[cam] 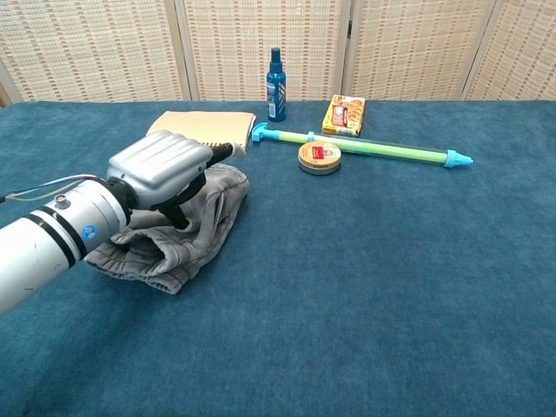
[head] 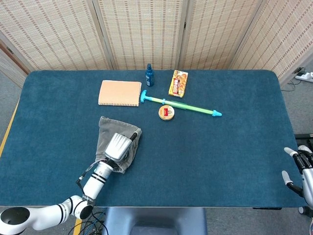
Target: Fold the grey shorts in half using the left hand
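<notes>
Left hand [cam: 165, 165] rests on the bunched grey shorts [cam: 187, 234] at the table's [head: 234, 122] near-left area, fingers curled into the fabric, gripping it. Right hand [head: 299, 169] sits off the right edge, fingers spread, holding nothing

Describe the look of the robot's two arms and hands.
Left hand: ribbed silver metal back, black fingers; white cylindrical forearm with black bands, a blue round mark and thin coloured wires. Right hand: pale silver-grey with dark segments, only partly in view.

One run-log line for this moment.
step: fold grey shorts | left hand: on the bunched shorts | right hand: idle at table edge, open
</notes>
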